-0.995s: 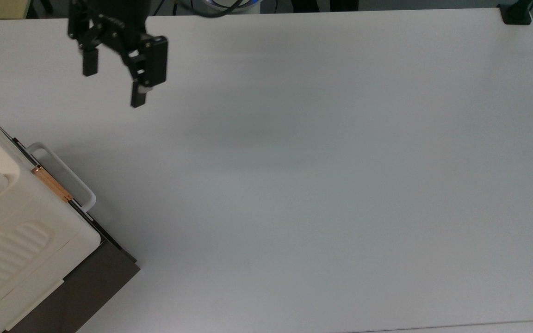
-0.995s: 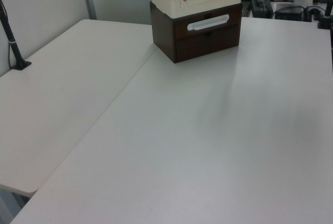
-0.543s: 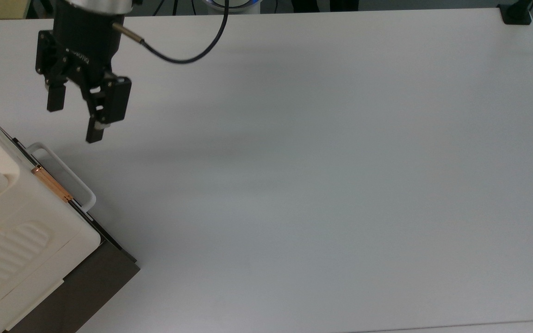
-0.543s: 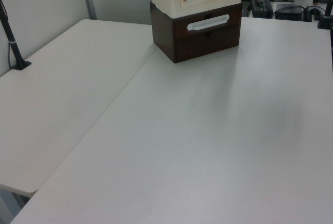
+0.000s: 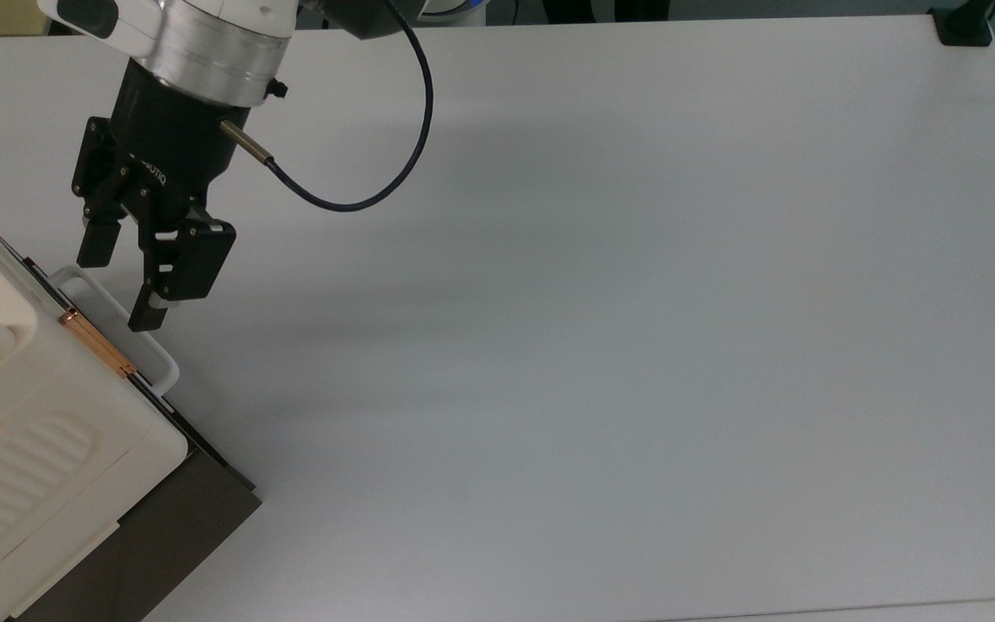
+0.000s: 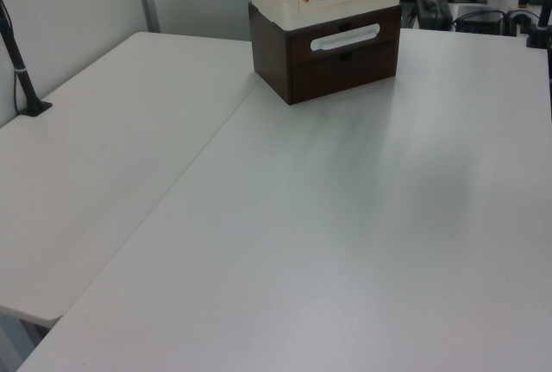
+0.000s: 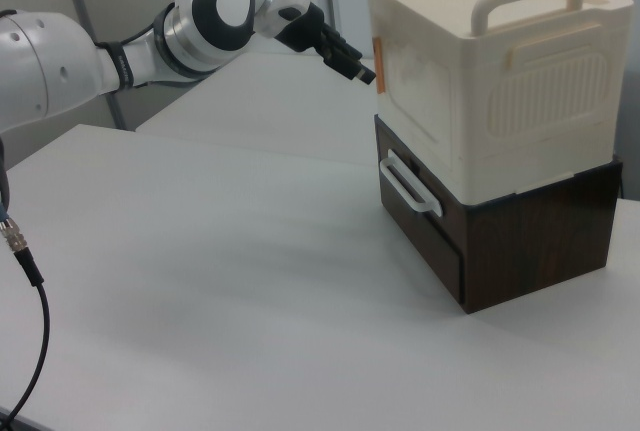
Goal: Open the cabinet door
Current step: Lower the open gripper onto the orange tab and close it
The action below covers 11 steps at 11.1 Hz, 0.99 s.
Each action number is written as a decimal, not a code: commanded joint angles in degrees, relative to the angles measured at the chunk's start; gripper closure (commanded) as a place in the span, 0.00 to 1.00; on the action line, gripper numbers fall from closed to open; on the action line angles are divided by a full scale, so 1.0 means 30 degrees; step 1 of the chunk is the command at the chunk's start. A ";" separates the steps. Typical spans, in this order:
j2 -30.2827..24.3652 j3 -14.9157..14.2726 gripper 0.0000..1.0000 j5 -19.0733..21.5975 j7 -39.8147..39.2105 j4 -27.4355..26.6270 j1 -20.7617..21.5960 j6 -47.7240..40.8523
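**Gripper at the cabinet front, door closed**

In the top view, from left to right, we find the cream cabinet (image 5: 22, 406) at the lower left corner of the white table (image 5: 636, 302), stacked on a dark brown drawer unit (image 5: 161, 536). The cabinet door (image 7: 415, 96) faces the arm and sits flush and closed; its copper handle (image 5: 98, 344) runs along the front edge. Directly below it, the white loop handle (image 5: 130, 333) of the drawer projects outward. Next comes the gripper (image 5: 122, 281), its fingers spread wide and holding nothing, with one fingertip over the loop handle and the other near the door's corner. A black cable (image 5: 359, 186) loops from the wrist. A black clamp (image 5: 964, 26) sits at the table's far right corner.

In the right view, the gripper tip stands just beside the copper handle; we cannot tell whether they touch.

Compared with one second ago, the gripper has travelled from the table's rear edge to the cabinet front, fingers starting to close. The door has not moved.
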 commanded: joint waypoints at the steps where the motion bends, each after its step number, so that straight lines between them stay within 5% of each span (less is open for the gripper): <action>1: 0.0759 -0.0370 0.25 -0.0535 0.0772 0.1043 0.0141 0.1302; 11: 0.1139 -0.0252 0.42 -0.1942 -0.2010 0.0544 -0.0299 0.3712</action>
